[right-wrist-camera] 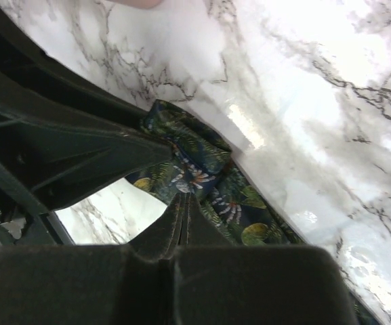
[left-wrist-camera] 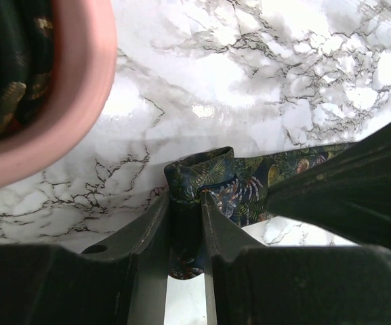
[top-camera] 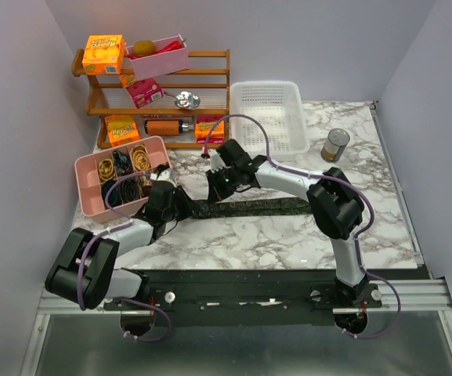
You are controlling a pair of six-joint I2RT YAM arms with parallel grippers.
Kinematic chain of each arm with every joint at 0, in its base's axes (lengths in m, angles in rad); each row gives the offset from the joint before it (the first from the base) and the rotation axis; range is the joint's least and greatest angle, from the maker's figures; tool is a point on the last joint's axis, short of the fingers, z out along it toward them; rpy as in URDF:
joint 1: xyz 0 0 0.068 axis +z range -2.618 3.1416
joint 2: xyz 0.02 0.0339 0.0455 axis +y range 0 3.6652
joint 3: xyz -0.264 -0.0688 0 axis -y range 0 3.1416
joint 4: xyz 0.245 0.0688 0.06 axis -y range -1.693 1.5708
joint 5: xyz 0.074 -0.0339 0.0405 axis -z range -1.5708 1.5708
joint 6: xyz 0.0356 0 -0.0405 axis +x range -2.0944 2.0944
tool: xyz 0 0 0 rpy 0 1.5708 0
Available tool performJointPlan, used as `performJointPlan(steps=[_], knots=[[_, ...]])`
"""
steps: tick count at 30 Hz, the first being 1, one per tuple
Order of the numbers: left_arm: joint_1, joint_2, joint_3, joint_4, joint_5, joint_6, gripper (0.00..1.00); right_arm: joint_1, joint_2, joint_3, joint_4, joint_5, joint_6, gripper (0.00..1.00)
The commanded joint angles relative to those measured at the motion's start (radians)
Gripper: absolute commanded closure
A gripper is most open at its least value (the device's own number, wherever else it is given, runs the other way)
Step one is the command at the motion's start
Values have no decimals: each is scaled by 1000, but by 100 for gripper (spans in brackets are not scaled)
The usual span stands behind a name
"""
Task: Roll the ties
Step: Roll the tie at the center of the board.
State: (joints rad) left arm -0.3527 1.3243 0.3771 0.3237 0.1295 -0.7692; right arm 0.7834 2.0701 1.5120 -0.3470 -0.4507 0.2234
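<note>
1. The tie [top-camera: 273,207] lies stretched flat across the marble bench [top-camera: 288,243], with one end near the pink tray [top-camera: 92,196].
2. The left fingers [top-camera: 183,207] pinch that folded end.
3. The right fingers [right-wrist-camera: 181,215] are closed, empty, at the fabric just beside the fold.

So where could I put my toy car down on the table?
The bare marble between the tie and the near table edge, and the right side in front of the can. Back left is crowded: the pink box, the shelf, and the left gripper pinching the tie and the empty right gripper beside it.
</note>
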Motion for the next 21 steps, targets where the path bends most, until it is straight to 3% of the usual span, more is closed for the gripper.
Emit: performJointPlan(steps=[1, 13, 21], knots=[[8, -36, 26, -70, 4, 39, 70, -6, 5, 24, -20, 60, -18, 100], [4, -79, 74, -178, 12, 82, 69, -4, 76, 48, -24, 30, -6, 99], [-34, -60, 140, -308, -69, 108, 69, 10, 88, 63, -23, 4, 11, 99]])
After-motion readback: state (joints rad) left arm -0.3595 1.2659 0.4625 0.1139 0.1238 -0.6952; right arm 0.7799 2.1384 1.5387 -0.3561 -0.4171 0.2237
